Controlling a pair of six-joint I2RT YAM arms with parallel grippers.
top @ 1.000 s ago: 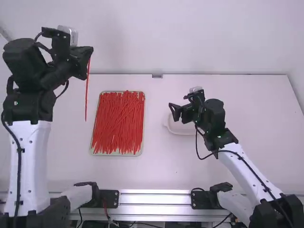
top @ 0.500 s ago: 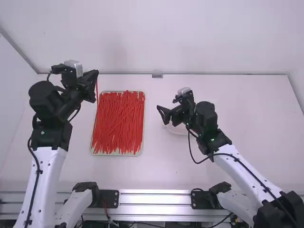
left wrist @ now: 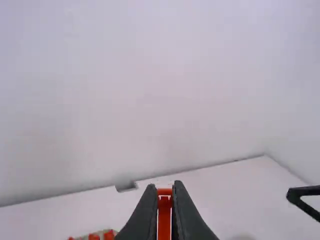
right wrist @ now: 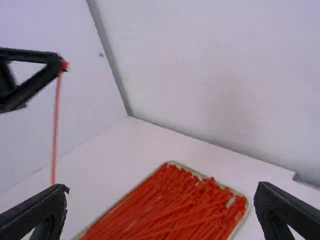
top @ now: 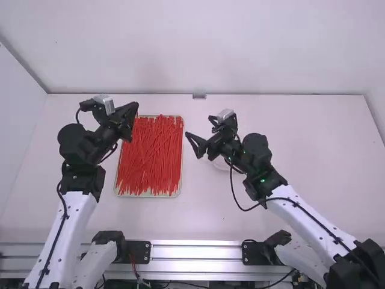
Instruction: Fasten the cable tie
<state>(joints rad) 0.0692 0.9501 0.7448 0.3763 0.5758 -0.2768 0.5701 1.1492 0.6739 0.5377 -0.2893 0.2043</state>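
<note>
Item one, my left gripper (left wrist: 164, 189): fingers pinched together on one red cable tie (right wrist: 56, 125), raised over the far left corner of the tray (top: 148, 195); the tie hangs straight down from the tips, over that corner. Item two, my right gripper (top: 194, 144): fingers spread wide, nothing between them, raised just off the tray's right edge and facing across it. Item three, the tray itself: heaped with loose red ties (top: 150, 155); lying on the white table (top: 313, 132).
</note>
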